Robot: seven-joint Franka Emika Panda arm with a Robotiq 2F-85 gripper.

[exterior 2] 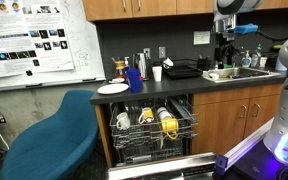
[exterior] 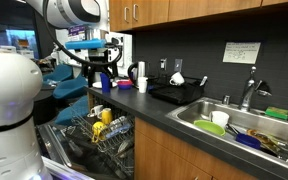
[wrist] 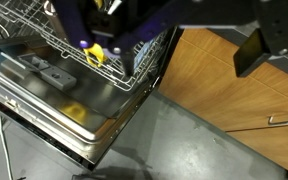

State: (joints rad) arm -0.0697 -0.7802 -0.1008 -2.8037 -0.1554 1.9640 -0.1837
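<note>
My gripper comes in from the top of the wrist view. It stands open, with nothing between its dark fingers. It hangs in the air above the open dishwasher, over the edge of the pulled-out rack and the wooden cabinet front. Both exterior views show the gripper well above counter height and touching nothing. The rack holds dishes and a yellow item.
The lowered dishwasher door juts out over the grey floor. On the dark counter stand a black drying tray, cups and a sink full of dishes. A blue chair stands beside the dishwasher.
</note>
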